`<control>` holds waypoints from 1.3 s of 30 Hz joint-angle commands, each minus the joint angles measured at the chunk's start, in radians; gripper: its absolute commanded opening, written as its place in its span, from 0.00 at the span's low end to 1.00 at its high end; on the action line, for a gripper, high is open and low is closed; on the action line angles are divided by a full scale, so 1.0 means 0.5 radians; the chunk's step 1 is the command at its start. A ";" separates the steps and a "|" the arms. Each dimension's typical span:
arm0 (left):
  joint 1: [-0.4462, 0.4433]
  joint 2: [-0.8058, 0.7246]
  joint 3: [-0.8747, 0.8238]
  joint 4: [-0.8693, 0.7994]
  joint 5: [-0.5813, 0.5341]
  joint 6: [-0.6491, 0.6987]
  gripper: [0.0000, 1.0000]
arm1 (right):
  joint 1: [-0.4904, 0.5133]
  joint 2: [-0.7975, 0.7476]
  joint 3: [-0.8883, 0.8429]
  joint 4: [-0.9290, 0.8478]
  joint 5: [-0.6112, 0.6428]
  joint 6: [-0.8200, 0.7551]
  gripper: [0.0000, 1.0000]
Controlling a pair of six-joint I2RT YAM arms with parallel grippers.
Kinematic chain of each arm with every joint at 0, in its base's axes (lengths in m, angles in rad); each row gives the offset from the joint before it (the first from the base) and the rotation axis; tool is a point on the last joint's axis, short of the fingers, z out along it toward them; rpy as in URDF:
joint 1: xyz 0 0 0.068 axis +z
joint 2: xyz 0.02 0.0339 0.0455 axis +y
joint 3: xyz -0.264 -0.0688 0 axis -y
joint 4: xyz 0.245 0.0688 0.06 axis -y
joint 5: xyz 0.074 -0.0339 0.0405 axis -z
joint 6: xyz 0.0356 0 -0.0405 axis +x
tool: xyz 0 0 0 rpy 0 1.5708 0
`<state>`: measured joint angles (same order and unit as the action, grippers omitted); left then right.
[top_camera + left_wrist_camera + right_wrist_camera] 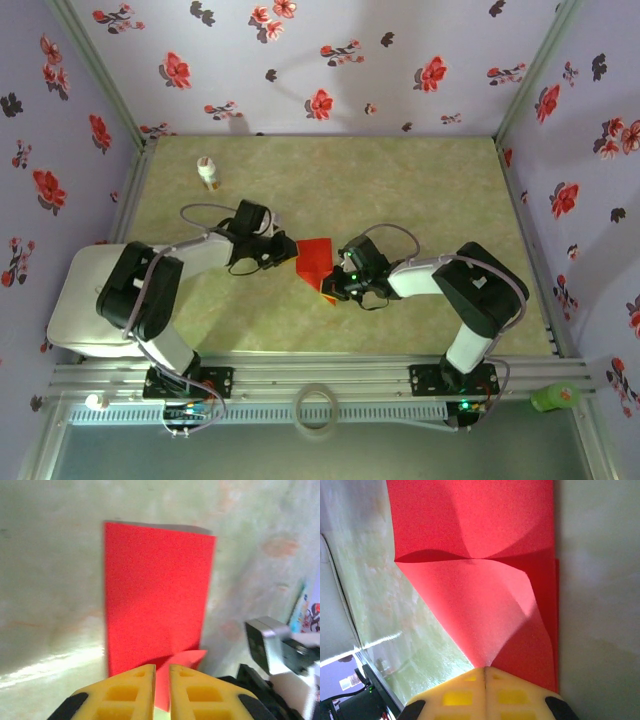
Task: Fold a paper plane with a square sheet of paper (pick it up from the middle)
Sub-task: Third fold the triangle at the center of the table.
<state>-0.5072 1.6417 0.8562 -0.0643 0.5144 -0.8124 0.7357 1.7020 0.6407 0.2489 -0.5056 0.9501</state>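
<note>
The square sheet of paper [314, 256] is bright red, folded to a narrower shape, and lies mid-table between my two grippers. In the left wrist view the paper [155, 595] is a tall rectangle on the table, with one raised flap seen beyond the jaws of my left gripper [162, 667]. Its yellow jaws stand slightly apart with nothing between them. My left gripper [288, 250] is at the sheet's left edge. My right gripper [485, 668] is shut on a lifted, curling corner of the paper [480, 580]. From above, the right gripper [331, 288] sits at the sheet's near right corner.
A small white bottle with an orange band [208, 172] stands at the back left of the green mat. Flowered walls close in three sides. A tape ring [316, 408] and a green object [555, 397] lie by the front rail. The right arm's camera housing [272, 645] is beside the paper.
</note>
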 commanded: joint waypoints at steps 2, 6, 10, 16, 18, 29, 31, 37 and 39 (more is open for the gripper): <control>-0.150 0.027 -0.020 0.051 0.066 -0.143 0.13 | -0.020 0.029 -0.036 -0.327 0.099 -0.042 0.00; -0.302 0.093 -0.052 0.104 0.072 -0.229 0.08 | -0.020 0.028 -0.028 -0.328 0.103 -0.040 0.00; -0.354 0.119 -0.135 0.188 0.043 -0.333 0.04 | -0.020 0.027 -0.027 -0.320 0.108 -0.032 0.00; -0.382 0.178 -0.168 0.256 0.031 -0.369 0.00 | -0.022 0.040 -0.024 -0.311 0.110 -0.028 0.00; -0.391 0.196 -0.169 0.284 0.040 -0.377 0.00 | -0.020 0.041 -0.026 -0.314 0.109 -0.029 0.00; -0.400 0.242 -0.174 0.340 0.057 -0.386 0.00 | -0.021 0.044 -0.027 -0.321 0.112 -0.031 0.00; -0.403 0.266 -0.181 0.324 0.042 -0.396 0.00 | -0.022 0.046 -0.027 -0.329 0.112 -0.036 0.00; -0.397 0.348 -0.196 0.194 -0.082 -0.348 0.00 | -0.023 0.049 -0.034 -0.336 0.128 -0.031 0.00; -0.386 0.360 -0.210 0.187 -0.100 -0.339 0.00 | -0.023 0.046 -0.037 -0.338 0.130 -0.031 0.00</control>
<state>-0.7013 1.7679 0.7750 0.0948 0.5316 -0.9928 0.7334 1.6997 0.6472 0.2283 -0.5056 0.9501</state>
